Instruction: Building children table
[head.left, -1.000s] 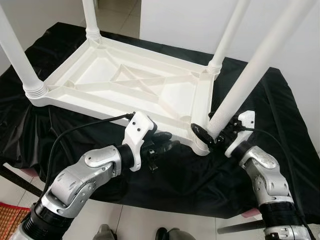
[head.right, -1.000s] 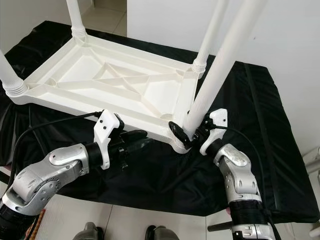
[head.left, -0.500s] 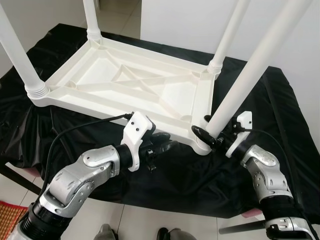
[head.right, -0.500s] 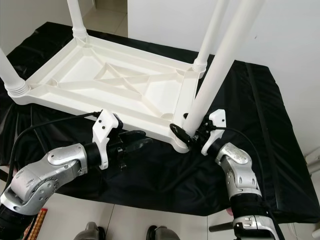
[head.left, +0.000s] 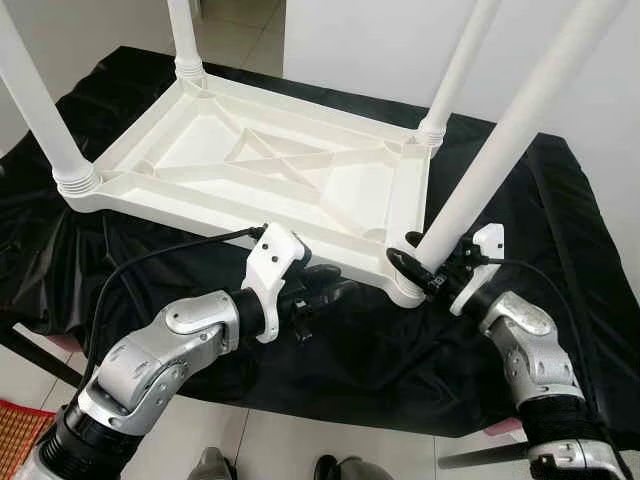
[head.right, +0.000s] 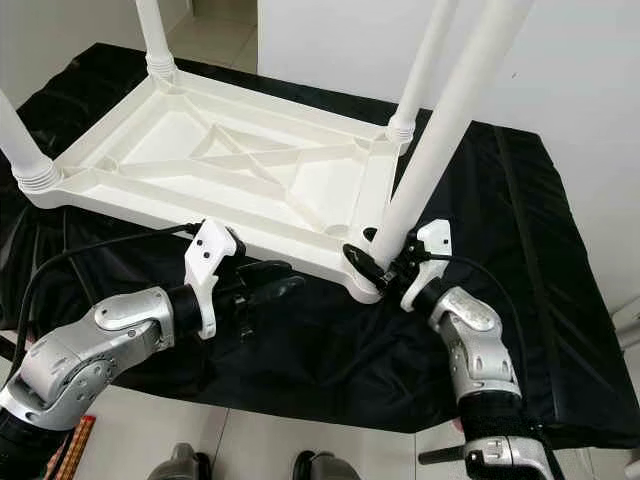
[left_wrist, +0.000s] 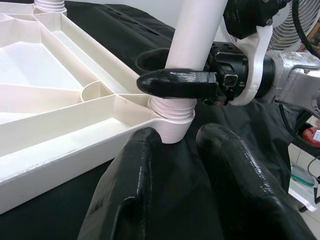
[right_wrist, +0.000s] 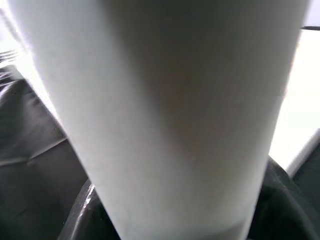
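A white plastic children's table (head.left: 250, 165) lies upside down on a black cloth, with legs standing up at its corners. My right gripper (head.left: 412, 258) is shut on the near right leg (head.left: 500, 140) just above its ribbed socket (left_wrist: 170, 112). One of its black fingers (left_wrist: 180, 82) wraps across the front of the leg. The right wrist view shows that leg (right_wrist: 165, 110) from very close. My left gripper (head.left: 328, 290) hangs low over the cloth by the table's near edge, left of that socket. It is open, and its fingers (left_wrist: 135, 185) hold nothing.
The black cloth (head.left: 560, 230) covers a low platform, and its near edge drops to a tiled floor (head.left: 300, 440). A white wall (head.left: 380, 50) rises behind. A red mat (head.left: 20, 430) lies on the floor at the near left. A black cable (head.left: 150, 260) loops from my left wrist.
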